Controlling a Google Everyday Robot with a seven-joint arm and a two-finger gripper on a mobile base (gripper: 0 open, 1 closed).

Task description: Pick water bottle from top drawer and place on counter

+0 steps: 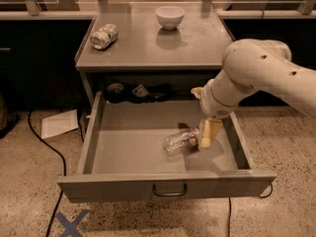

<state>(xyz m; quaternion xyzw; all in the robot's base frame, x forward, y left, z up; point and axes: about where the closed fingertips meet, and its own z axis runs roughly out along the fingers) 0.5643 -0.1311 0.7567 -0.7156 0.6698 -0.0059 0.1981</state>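
Note:
The water bottle lies on its side in the open top drawer, right of centre, with its cap end pointing right. My gripper hangs down from the white arm inside the drawer. It is right at the bottle's cap end, touching or nearly touching it. The bottle rests on the drawer floor. The counter is the grey top above the drawer.
A crushed green-and-white can lies at the counter's left and a white bowl stands at its back centre. Dark items sit at the back under the counter. Paper, a cable and a blue tape X are on the floor at the left.

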